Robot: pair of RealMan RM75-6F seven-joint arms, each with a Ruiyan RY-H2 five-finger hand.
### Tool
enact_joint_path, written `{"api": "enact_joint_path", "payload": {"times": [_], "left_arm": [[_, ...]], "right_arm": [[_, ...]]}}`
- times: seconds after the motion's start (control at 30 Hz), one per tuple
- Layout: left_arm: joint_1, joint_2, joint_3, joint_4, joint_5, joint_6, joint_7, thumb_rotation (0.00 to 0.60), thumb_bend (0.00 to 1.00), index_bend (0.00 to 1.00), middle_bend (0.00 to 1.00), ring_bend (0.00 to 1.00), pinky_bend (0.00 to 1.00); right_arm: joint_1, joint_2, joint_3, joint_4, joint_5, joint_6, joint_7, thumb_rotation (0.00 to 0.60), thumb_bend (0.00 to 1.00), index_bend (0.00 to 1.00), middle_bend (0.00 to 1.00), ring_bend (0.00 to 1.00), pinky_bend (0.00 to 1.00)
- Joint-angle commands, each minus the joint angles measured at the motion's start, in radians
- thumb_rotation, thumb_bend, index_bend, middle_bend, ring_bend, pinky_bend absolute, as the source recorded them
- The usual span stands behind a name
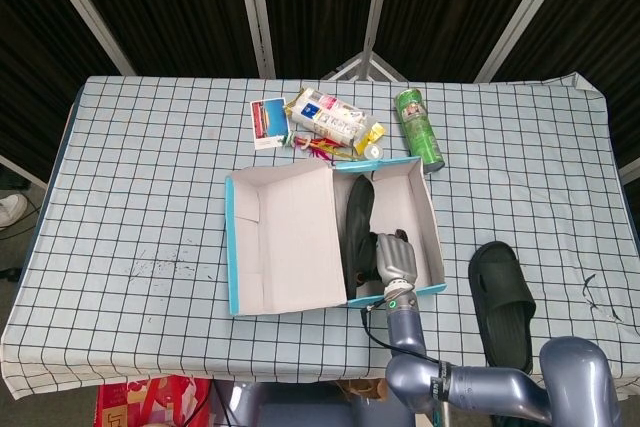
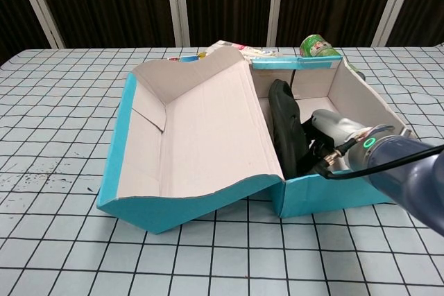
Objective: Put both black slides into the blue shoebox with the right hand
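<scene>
My right hand [image 1: 395, 257] is down inside the blue shoebox [image 1: 430, 232], fingers wrapped on the first black slide [image 1: 356, 227], which stands on edge against the left wall of the box with its long axis running from the near wall toward the far one. Lid [image 1: 285, 237] is flopped open to the left. Second black slide [image 1: 502, 297] lies flat on the checked tablecloth [image 1: 140, 177] just right of the box, lengthwise toward me. Behind the box there's a green can [image 1: 418, 127], a snack pack [image 1: 325, 117] and a small card [image 1: 267, 122]; can't read any of the labels. Left hand isn't in either view.
</scene>
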Motion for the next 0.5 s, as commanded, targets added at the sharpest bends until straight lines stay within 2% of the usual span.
{"api": "enact_joint_path", "payload": {"times": [0.03, 0.27, 0.37, 0.5], "left_arm": [[0.0, 0.0, 0.0, 0.0, 0.0, 0.0, 0.0, 0.6, 0.37, 0.09, 0.0, 0.0, 0.09], [-0.001, 0.0, 0.0, 0.0, 0.0, -0.001, 0.001, 0.6, 0.37, 0.09, 0.0, 0.0, 0.09], [-0.001, 0.0, 0.001, -0.001, 0.0, -0.001, 0.002, 0.6, 0.37, 0.09, 0.0, 0.0, 0.09], [-0.001, 0.0, 0.001, -0.001, -0.001, -0.002, 0.003, 0.6, 0.37, 0.09, 0.0, 0.0, 0.09]], "right_arm": [[-0.002, -0.001, -0.005, -0.001, -0.013, 0.007, -0.013, 0.6, 0.67, 0.62, 0.4, 0.26, 0.08], [-0.009, 0.007, 0.019, -0.035, -0.028, 0.01, -0.02, 0.6, 0.67, 0.61, 0.39, 0.26, 0.08], [-0.011, 0.02, 0.038, -0.061, -0.012, 0.003, -0.029, 0.6, 0.66, 0.53, 0.36, 0.24, 0.08], [-0.008, 0.035, 0.065, -0.086, 0.013, 0.002, -0.041, 0.6, 0.58, 0.41, 0.28, 0.2, 0.08]]}}
